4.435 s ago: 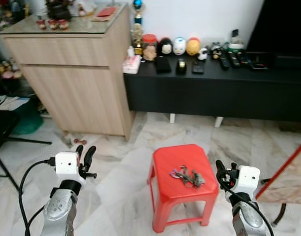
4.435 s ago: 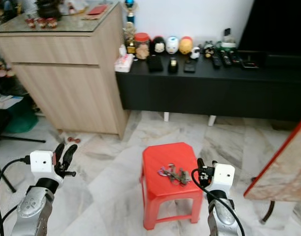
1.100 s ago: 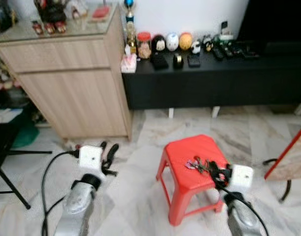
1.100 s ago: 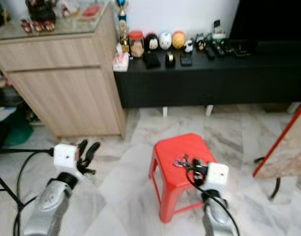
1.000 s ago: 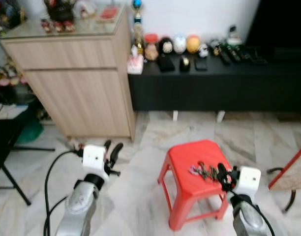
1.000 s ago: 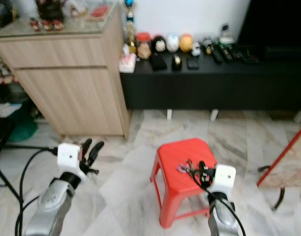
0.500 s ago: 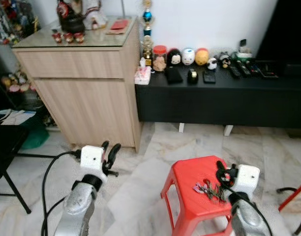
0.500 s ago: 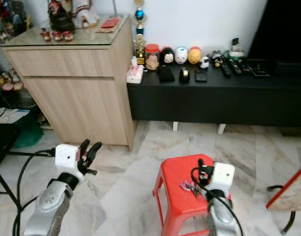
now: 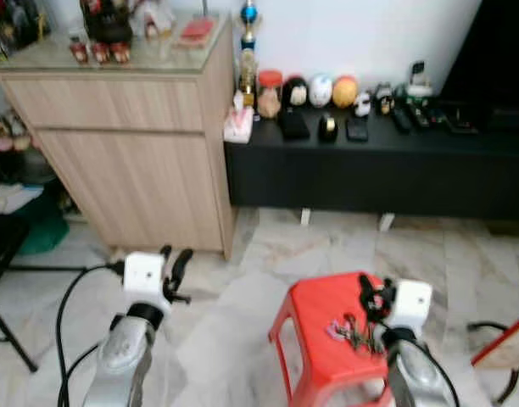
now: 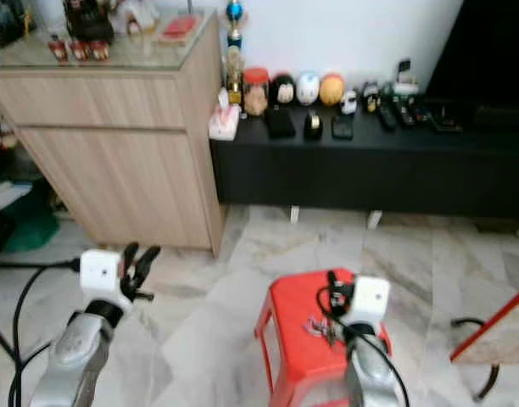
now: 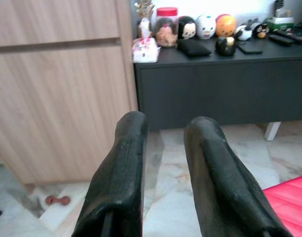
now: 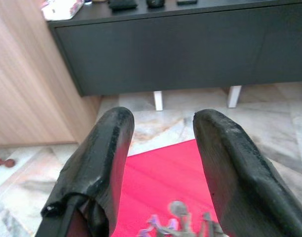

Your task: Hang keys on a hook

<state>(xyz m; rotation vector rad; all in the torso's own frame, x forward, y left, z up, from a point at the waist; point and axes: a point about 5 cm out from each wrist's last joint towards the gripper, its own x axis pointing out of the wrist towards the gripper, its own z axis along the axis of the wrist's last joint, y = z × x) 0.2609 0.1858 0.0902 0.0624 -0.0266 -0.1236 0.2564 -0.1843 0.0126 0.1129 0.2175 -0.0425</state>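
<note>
The head views are soft with blur, so the small ornaments on the black cabinet (image 9: 387, 161) stay hard to make out, and the keys (image 9: 353, 332) read as a dark tangle with a pinkish piece at one end. They lie on the red stool (image 9: 315, 318), toward its right edge. The bottom of the picture cuts off the stool's legs.

The right gripper (image 9: 371, 298) hangs over the stool's far right corner, fingers parted with nothing between them. In the right wrist view the keys (image 12: 183, 222) sit low between the two black fingers (image 12: 99, 158), below the tips and partly cut off by the picture's edge. The gap between the fingers stays clear, and red stool top shows through it. The tips don't touch the stool top.

The left gripper (image 9: 172, 270) is held over the marble floor (image 9: 234, 288), well apart from the stool, in front of the wooden cupboard (image 9: 124, 144). Its fingers stand slightly apart and hold nothing; the left wrist view looks past them to the cupboard's side and the black cabinet. A black cable (image 9: 69, 297) loops off that arm and runs out of the picture.
</note>
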